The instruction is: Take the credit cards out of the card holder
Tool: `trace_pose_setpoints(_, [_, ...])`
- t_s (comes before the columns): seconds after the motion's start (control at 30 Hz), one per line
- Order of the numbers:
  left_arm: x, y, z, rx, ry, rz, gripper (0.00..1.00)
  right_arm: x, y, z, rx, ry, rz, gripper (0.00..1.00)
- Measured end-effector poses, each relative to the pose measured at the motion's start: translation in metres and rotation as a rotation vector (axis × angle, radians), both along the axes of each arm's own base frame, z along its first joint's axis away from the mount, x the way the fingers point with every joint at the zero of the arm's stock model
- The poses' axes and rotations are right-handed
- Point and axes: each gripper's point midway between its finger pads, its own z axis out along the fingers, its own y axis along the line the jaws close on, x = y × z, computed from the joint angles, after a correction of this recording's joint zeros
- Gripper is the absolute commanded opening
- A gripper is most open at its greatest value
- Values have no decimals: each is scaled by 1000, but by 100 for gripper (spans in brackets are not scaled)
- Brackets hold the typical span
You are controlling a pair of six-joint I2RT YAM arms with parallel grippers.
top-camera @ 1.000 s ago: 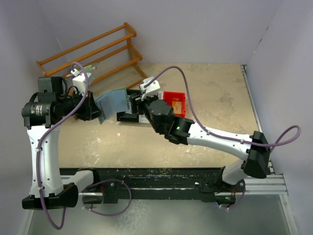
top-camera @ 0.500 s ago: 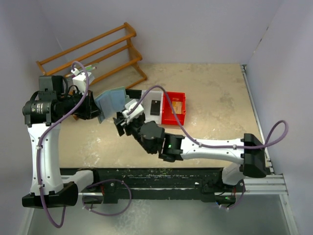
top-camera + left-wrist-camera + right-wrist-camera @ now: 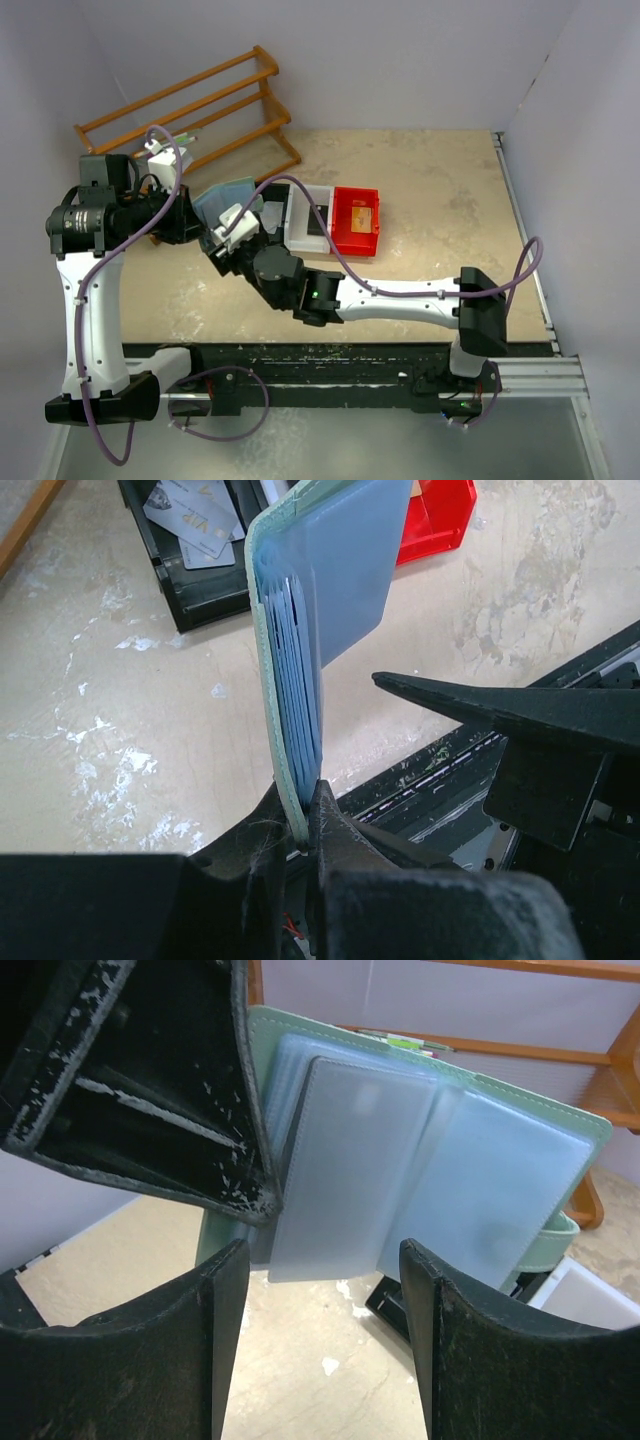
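My left claw has the card holder upright above the tabletop, with my right claw just in front. To its right, three bins in a row, cards lying in the nearest one. Rack behind, far left.

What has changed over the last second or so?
The right claw, open and empty, swung left from over the white bin to the card holder, uncovering a black card lying in that bin. The left claw stays shut on the card holder; the red bin hasn't moved.
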Motion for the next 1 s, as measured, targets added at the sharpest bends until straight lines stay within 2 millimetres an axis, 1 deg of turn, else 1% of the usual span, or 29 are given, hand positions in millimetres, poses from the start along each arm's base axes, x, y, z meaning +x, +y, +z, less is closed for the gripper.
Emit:
trace_pose_setpoints(0.17, [0, 0, 0, 1, 0, 0, 0, 0, 8, 0, 0, -1, 13, 60])
trace_pose_setpoints(0.43, [2, 0, 1, 7, -14, -7, 0, 6, 7, -1, 6, 6, 14, 53])
trace_pose_setpoints(0.63, [2, 0, 1, 6, -18, -15, 0, 5, 7, -1, 13, 13, 29, 51])
trace_pose_setpoints(0.8, [2, -1, 2, 3, -21, -17, 0, 6, 1, -1, 15, 18, 27, 50])
trace_pose_setpoints(0.9, [0, -1, 1, 2, -10, -17, 0, 13, -8, -4, 4, 21, 3, 50])
trace_pose_setpoints(1.0, [0, -1, 0, 1, -9, -17, 0, 19, -13, -5, -1, 23, -11, 49])
